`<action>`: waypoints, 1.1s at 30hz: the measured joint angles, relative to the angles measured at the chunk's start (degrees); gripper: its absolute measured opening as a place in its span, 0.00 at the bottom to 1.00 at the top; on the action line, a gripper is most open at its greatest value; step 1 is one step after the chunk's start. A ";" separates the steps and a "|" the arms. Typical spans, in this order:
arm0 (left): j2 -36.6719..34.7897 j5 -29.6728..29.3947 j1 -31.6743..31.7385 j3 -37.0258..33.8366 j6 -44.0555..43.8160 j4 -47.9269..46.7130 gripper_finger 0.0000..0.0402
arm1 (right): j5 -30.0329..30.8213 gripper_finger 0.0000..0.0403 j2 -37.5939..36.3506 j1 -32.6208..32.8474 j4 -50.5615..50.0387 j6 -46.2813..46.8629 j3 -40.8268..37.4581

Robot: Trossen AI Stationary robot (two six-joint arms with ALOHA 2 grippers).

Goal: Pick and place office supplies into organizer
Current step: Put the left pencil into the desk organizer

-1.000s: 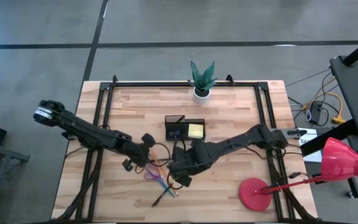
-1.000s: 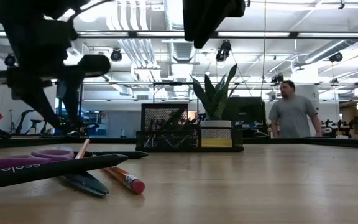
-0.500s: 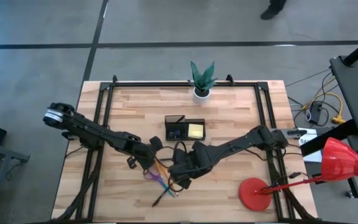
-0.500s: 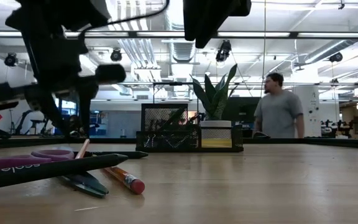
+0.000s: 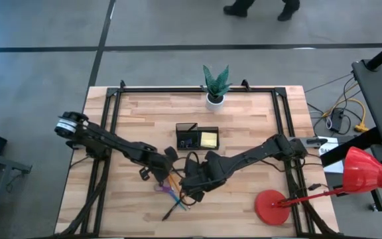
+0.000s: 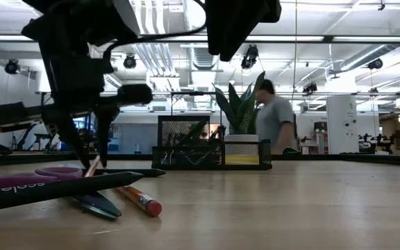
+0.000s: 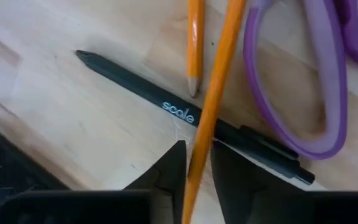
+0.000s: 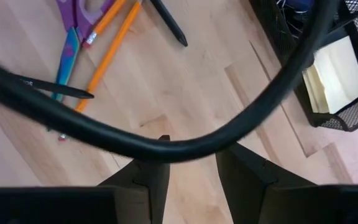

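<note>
**Left gripper straddles an orange pencil**

Left gripper (image 7: 196,163): fingers stand narrowly apart, one on each side of an orange pencil (image 7: 211,102); whether they pinch it yet I cannot tell. The pencil lies on the table across a black pen (image 7: 179,114), with a second pencil (image 7: 195,43) and the purple scissors (image 7: 303,93) just beside it. In the high view this cluster sits in front of the organizer (image 5: 197,137), near but apart.

Right gripper (image 8: 191,163): fingers apart, empty, hovering over bare wood beside the pile.

To do it well: close squarely on this pencil alone, lift straight up so the pen beneath is not dragged along, then carry to an open compartment and release tip-down.
</note>
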 joint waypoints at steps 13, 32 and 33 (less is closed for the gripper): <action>-1.48 0.12 1.02 0.35 -6.61 -1.03 0.02 | 5.45 0.29 -0.14 0.92 -0.34 4.67 0.00; -16.81 16.35 29.63 -1.36 -38.83 48.79 0.02 | 36.00 0.29 -8.04 3.90 -10.02 40.42 -1.20; -15.51 17.32 30.56 -1.54 -39.55 49.55 0.02 | 36.14 0.29 -8.04 3.69 -10.04 40.20 -1.20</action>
